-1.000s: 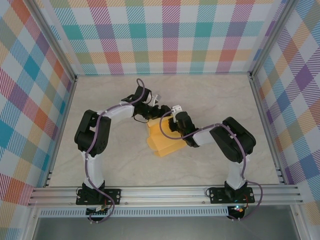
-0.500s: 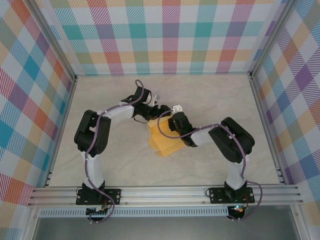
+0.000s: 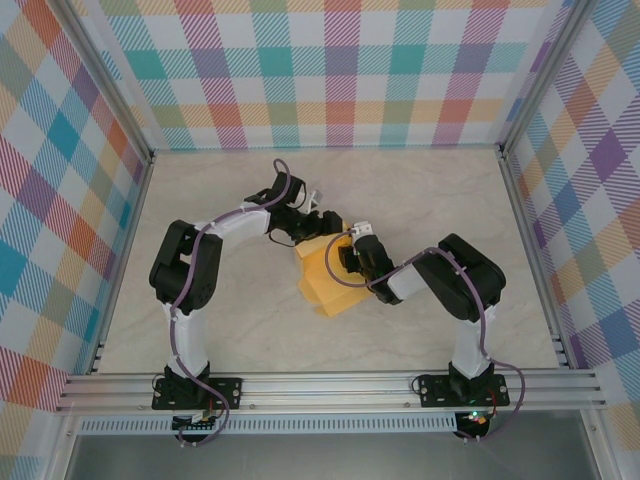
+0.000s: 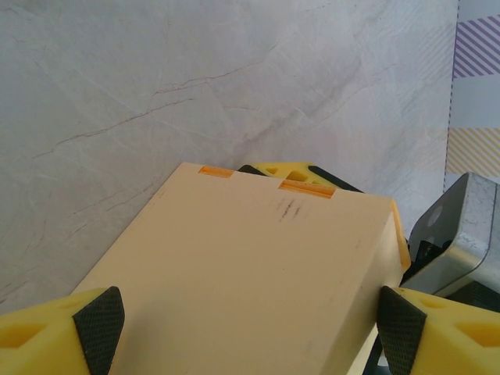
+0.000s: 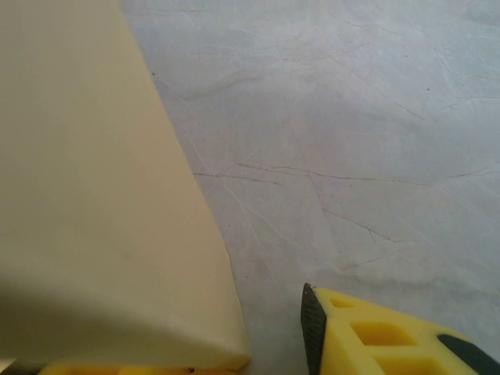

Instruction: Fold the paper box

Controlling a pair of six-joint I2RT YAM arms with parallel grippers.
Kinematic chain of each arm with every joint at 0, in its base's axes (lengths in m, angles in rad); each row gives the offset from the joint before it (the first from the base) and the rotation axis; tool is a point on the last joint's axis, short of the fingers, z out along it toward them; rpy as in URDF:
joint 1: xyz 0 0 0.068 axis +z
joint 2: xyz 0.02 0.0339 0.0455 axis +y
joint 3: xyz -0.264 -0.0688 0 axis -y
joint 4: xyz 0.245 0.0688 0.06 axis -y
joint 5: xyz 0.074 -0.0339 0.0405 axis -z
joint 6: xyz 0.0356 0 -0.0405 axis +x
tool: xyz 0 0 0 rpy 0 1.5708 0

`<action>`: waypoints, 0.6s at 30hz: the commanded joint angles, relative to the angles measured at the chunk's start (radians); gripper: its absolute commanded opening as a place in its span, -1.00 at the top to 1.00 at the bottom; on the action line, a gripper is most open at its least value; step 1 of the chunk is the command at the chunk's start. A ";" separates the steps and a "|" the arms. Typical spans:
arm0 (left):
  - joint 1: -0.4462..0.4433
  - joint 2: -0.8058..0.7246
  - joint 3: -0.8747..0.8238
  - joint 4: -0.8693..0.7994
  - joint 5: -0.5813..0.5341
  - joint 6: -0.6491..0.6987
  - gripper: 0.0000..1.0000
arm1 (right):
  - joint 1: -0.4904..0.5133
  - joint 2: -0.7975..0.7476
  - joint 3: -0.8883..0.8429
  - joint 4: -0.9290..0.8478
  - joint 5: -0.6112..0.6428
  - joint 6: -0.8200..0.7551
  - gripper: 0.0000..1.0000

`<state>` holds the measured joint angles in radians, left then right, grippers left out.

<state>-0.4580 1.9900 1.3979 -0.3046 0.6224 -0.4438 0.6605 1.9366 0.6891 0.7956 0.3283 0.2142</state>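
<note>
The paper box (image 3: 325, 278) sits on the table (image 3: 200, 200), a pale stone-look slab veined with thin grey cracks, and both grippers meet at it. From above, the box is a squat yellow-orange block of thin card with crisp folded edges. Up close its top panel is smooth, matte, flat cream. It has 2 small orange tab slots along the edge farthest from the left gripper (image 4: 250, 328), and a few faint dark scuffs just inside them.

The left gripper straddles the box's far end. Its 2 chunky yellow plastic fingers are spread wide, and the black grainy pads (image 4: 98, 324) bear on opposite side walls of the box, clamping it across its width.

The right gripper (image 5: 234, 348) is at the box's right side with its fingers apart. 1 finger lies against a cream panel of the box. The other finger's black pad (image 5: 312, 324) is clear of the card, with a strip of bare table between it and the box's softly rounded corner.

Plaid fabric walls (image 3: 340, 70) in pastel checks stand well beyond the box on 3 sides.
</note>
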 commanded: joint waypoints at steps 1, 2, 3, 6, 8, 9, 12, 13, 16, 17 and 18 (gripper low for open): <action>-0.002 0.010 -0.016 -0.086 -0.025 0.013 -0.70 | -0.007 0.007 -0.016 0.027 0.010 0.000 0.12; -0.002 0.013 -0.017 -0.082 -0.020 0.011 -0.70 | -0.007 0.003 -0.008 0.016 0.014 -0.015 0.10; -0.002 0.015 -0.016 -0.083 -0.016 0.010 -0.70 | -0.007 0.001 0.000 0.005 0.018 -0.029 0.10; -0.004 0.020 -0.013 -0.079 -0.009 0.008 -0.70 | -0.006 0.002 0.022 -0.036 0.028 -0.042 0.12; -0.007 0.023 -0.011 -0.082 -0.004 0.008 -0.69 | -0.004 0.004 0.033 -0.063 0.048 -0.035 0.18; -0.006 0.024 -0.011 -0.082 -0.001 0.007 -0.69 | -0.003 0.003 0.034 -0.064 0.057 -0.035 0.22; -0.009 0.027 -0.015 -0.075 0.012 -0.003 -0.69 | -0.002 0.002 0.046 -0.088 0.074 -0.029 0.43; -0.011 0.029 -0.018 -0.072 0.014 -0.006 -0.69 | -0.002 0.005 0.055 -0.103 0.075 -0.028 0.48; -0.017 0.029 -0.031 -0.064 0.013 -0.017 -0.69 | 0.002 0.017 0.066 -0.117 0.098 -0.014 0.56; -0.018 0.026 -0.042 -0.053 0.017 -0.027 -0.69 | 0.006 0.019 0.066 -0.113 0.111 -0.012 0.57; -0.019 0.024 -0.053 -0.043 0.022 -0.036 -0.69 | 0.010 0.022 0.066 -0.113 0.124 -0.010 0.57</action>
<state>-0.4644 1.9903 1.3918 -0.2962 0.6407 -0.4576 0.6704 1.9366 0.7341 0.7158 0.3698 0.1875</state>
